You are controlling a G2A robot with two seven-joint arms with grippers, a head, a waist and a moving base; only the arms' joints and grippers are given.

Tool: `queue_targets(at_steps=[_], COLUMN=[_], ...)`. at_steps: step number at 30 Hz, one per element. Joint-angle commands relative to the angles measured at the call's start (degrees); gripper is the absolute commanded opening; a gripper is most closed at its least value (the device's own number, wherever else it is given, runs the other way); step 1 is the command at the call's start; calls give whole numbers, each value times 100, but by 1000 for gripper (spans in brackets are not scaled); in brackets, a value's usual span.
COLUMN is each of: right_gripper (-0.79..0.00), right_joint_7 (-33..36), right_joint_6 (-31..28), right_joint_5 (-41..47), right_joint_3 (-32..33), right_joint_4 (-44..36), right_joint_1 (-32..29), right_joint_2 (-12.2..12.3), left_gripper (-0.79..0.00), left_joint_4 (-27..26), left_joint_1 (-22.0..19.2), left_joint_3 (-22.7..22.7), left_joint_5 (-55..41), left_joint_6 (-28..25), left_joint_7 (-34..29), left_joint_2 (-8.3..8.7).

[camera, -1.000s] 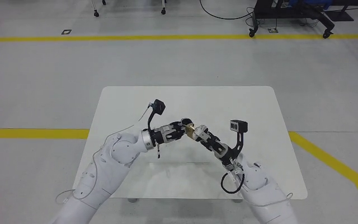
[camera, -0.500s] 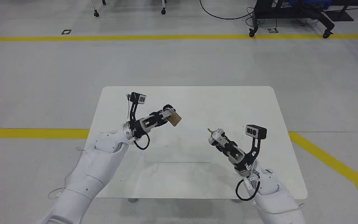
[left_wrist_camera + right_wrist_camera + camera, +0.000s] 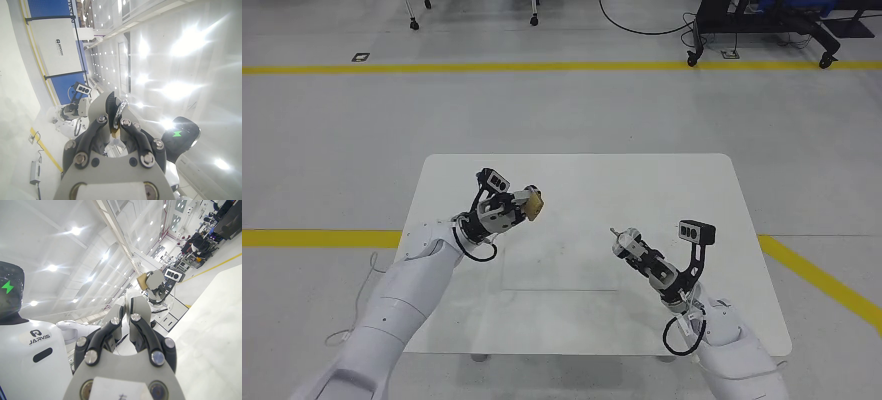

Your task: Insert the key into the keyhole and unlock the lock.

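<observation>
Where the two grippers met over the middle of the table a second ago, the top view now has them well apart. The left gripper has drawn back toward the table's left edge, clamped on the brass padlock and holding it above the surface. The right gripper has backed toward the right edge, closed; a thin stub at its tip is probably the key. Judging from this, the key is out of the keyhole, so either the insertion must be tried again or the turn is done. This view cannot settle which.

Left wrist view: the left gripper pinches the padlock, its silver shackle lying between the fingers, a detail the top view lacks. Whether the shackle has sprung free is unclear.

Right wrist view: the right gripper has its fingers pressed together. Beyond it, the padlock sits in the left gripper, near the table's far edge.
</observation>
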Motion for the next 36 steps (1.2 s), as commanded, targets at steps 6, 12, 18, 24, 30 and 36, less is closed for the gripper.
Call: queue_targets(at_steps=[6, 12, 18, 24, 30, 36], right_gripper=[-785, -785, -785, -785, -785, -785], right_joint_7=[-59, -1472, -2741, -3097, -3097, -3108], right_joint_6=[77, 89, 188, 517, 517, 663], right_joint_5=[-189, -2505, -4362, -4982, -4982, -4785], right_joint_3=[23, 176, 160, 222, 222, 188], right_joint_4=[-49, -551, -1078, -1180, -1180, -1087], right_joint_1=[-6, -315, -733, -860, -860, -854], right_joint_2=[1, -83, -183, -206, -206, -217], left_gripper=[-785, -785, -785, -785, -785, -785], left_joint_4=[-194, -488, -464, -461, -461, -695], left_joint_1=[81, 299, 250, 209, 209, 393], left_joint_3=[-14, -41, 63, 24, 24, -14], left_joint_5=[313, 638, 805, 884, 884, 919], left_joint_6=[-47, 192, 931, 1256, 1256, 1553], left_joint_7=[308, 941, 800, 612, 612, 827], left_joint_2=[21, 24, 0, 25, 25, 44])
